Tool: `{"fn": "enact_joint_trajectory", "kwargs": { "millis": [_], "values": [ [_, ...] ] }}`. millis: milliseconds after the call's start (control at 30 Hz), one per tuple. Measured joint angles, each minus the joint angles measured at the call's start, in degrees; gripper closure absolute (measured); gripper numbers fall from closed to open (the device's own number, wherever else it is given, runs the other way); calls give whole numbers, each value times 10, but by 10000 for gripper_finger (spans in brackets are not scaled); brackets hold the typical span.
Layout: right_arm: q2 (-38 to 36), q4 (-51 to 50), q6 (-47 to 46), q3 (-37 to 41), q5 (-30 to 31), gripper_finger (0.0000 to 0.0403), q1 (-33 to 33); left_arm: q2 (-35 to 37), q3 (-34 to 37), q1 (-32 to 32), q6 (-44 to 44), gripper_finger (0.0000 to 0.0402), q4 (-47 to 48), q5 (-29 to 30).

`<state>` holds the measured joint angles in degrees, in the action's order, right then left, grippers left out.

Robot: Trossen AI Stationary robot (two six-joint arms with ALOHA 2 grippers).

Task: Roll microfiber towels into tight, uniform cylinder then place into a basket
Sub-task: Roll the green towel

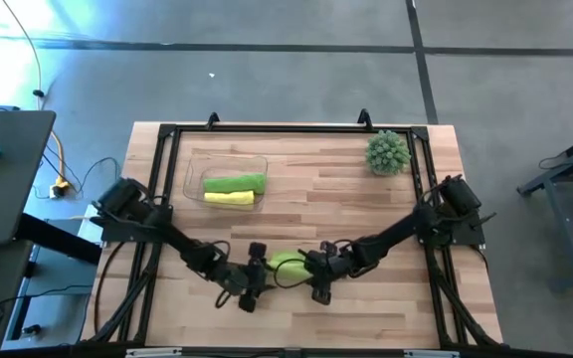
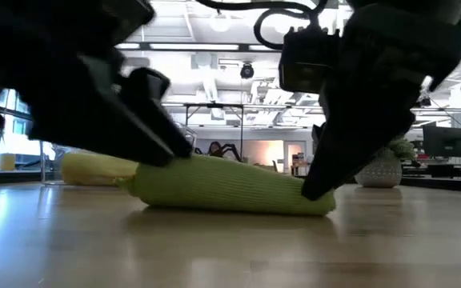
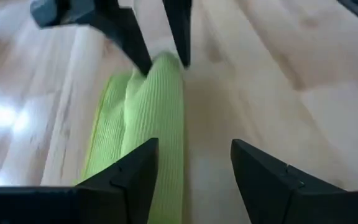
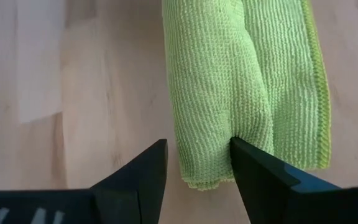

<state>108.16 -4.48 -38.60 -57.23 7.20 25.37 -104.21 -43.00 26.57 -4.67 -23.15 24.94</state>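
A lime green towel (image 1: 286,262), rolled into a cylinder, lies along the table near the front middle; it also shows in the low view (image 2: 230,186). A loose flap (image 4: 303,74) lies flat beside the roll. My left gripper (image 1: 252,283) is open at the roll's left end (image 3: 157,106). My right gripper (image 1: 316,278) is open at the roll's right end (image 4: 216,93). The clear basket (image 1: 192,164) at the far left holds a second lime green roll (image 1: 237,183) and a yellow roll (image 1: 229,198). My left gripper slants down from the table's left, fingers along the roll. One finger (image 3: 135,174) lies on the top of the roll's left end (image 3: 148,134); the other (image 3: 260,180) stands over bare wood. The roll lies flat on the table. My right gripper slants down from the table's right, fingers along the roll. One finger (image 4: 253,162) presses into the crease between roll and flap at the right end (image 4: 253,130), denting the cloth. The other finger (image 4: 142,168) stands beside the roll's side over wood.
A spiky green ball plant in a pot (image 1: 387,152) stands at the far right. A black frame (image 1: 267,129) runs round the tabletop. Bare wood lies between the roll and the basket.
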Motion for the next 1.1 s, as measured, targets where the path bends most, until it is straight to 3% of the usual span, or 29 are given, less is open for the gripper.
{"fn": "enact_joint_trajectory", "kwargs": {
  "millis": [133,233,500,600,767,900,1100],
  "values": [
    [0,5,1,0,-8,233,-7,-19,-2,-3,-1,216,20,57],
    [0,12,11,0,-15,233,-10,-27,-1,-12,-5,219,35,68],
    [-4,-1,33,0,-21,233,-13,-47,-4,-53,-76,225,40,-25],
    [-20,-35,55,0,-44,233,-19,-49,-5,-67,-126,231,40,-70],
    [-73,-119,65,1,-38,233,-24,-48,-5,-79,-176,239,41,-97],
    [-102,-148,77,1,12,233,-11,-48,-5,-83,-212,240,42,-103],
    [-77,-67,226,1,166,233,74,-48,-4,-100,-281,241,34,-134]
  ]
}}
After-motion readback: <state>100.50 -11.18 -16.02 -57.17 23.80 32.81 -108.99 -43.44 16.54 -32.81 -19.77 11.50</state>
